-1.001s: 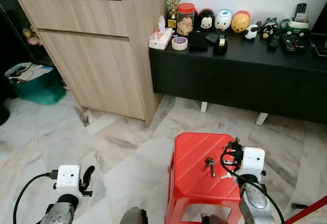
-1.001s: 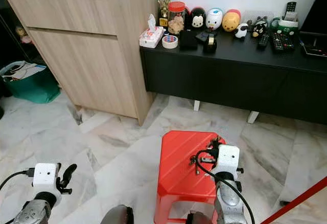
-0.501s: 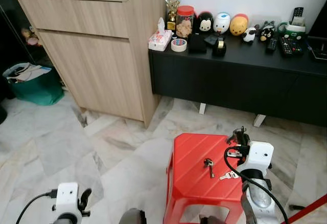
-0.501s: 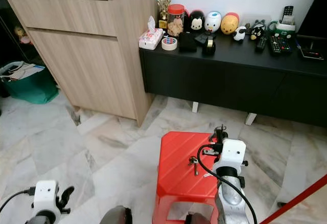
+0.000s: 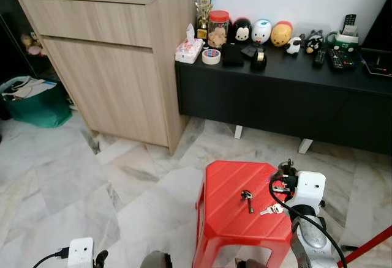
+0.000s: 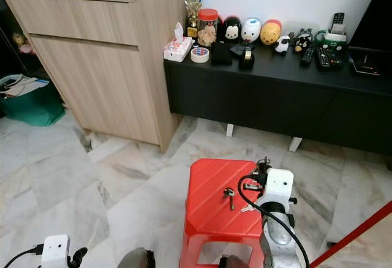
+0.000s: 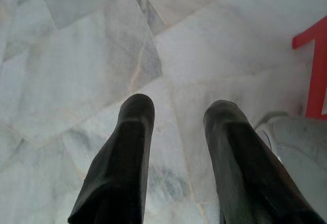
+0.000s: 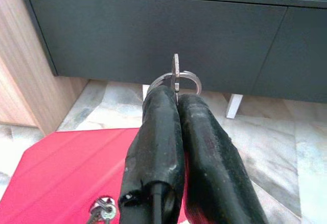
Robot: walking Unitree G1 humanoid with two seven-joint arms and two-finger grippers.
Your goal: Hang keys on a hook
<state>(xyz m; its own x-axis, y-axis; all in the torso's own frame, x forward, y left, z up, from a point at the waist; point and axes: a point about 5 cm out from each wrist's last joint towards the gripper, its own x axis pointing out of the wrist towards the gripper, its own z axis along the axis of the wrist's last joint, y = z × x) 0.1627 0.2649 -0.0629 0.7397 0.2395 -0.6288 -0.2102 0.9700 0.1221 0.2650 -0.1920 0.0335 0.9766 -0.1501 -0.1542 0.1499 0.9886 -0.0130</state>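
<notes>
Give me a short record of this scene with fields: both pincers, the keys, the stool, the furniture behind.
right pincer: shut on a metal key ring, above the red plastic stool
left pincer: open, low over the marble floor
on the stool: a bunch of keys lies on the seat
behind: black low cabinet, wooden cabinet on its left

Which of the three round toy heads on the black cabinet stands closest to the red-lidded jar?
The black one with round ears, right beside the jar. The white-and-blue head and the yellow head stand farther along the cabinet.
</notes>
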